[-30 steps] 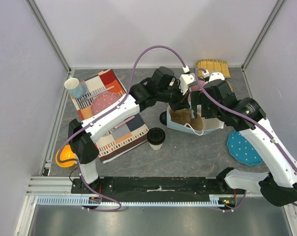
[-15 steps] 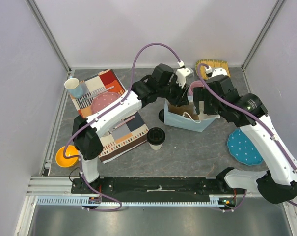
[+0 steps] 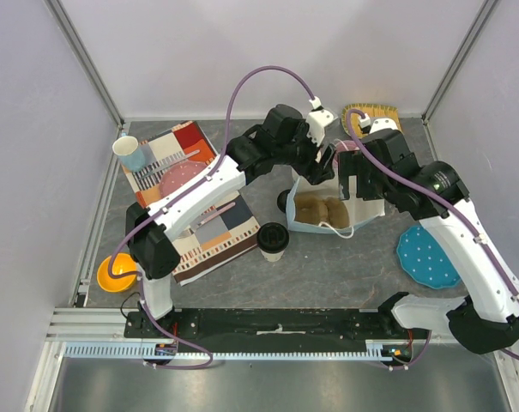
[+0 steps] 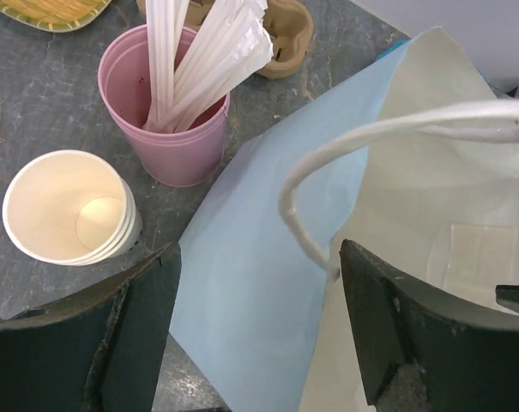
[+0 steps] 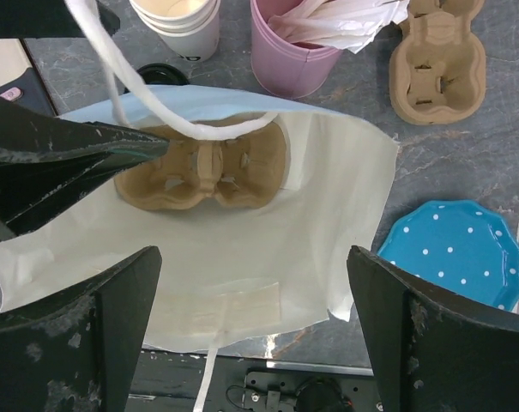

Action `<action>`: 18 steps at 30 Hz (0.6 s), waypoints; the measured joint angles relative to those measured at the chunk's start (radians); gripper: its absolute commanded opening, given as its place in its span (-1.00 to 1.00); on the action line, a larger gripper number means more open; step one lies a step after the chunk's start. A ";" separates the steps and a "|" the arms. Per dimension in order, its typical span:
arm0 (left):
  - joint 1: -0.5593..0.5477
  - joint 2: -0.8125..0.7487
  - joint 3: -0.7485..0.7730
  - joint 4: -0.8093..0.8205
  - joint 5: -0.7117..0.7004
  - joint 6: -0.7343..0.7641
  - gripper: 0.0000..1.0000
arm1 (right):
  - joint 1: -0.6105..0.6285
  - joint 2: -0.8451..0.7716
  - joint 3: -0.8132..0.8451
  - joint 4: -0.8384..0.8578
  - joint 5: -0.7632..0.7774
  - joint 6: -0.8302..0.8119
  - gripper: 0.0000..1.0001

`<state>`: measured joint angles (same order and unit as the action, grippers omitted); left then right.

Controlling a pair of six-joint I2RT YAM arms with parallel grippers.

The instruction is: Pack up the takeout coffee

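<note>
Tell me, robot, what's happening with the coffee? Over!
Both grippers open: left gripper, right gripper, over the blue bag. Coffee cup on table beside bag, unpacked. Cardboard carrier already inside.

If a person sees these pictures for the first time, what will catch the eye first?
Probably the light-blue paper bag at mid-table, its mouth open, with a brown cup carrier inside. Both arms' tools, left and right, hang open over it. The black-lidded takeout coffee stands outside, near the bag.
</note>
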<state>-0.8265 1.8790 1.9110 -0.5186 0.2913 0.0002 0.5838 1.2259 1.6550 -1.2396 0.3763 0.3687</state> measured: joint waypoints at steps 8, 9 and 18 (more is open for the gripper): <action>0.000 0.000 0.009 -0.022 -0.003 0.027 0.99 | -0.004 0.008 0.000 0.000 -0.014 -0.004 0.96; 0.000 0.000 0.014 -0.027 -0.003 0.032 0.99 | -0.004 0.008 0.000 0.000 -0.016 -0.004 0.96; 0.000 -0.002 0.079 -0.052 -0.022 0.081 0.99 | -0.004 0.008 0.002 0.006 -0.041 -0.016 0.96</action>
<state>-0.8261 1.8774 1.9900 -0.5709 0.2695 0.0811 0.5797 1.2335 1.6573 -1.2335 0.3351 0.3531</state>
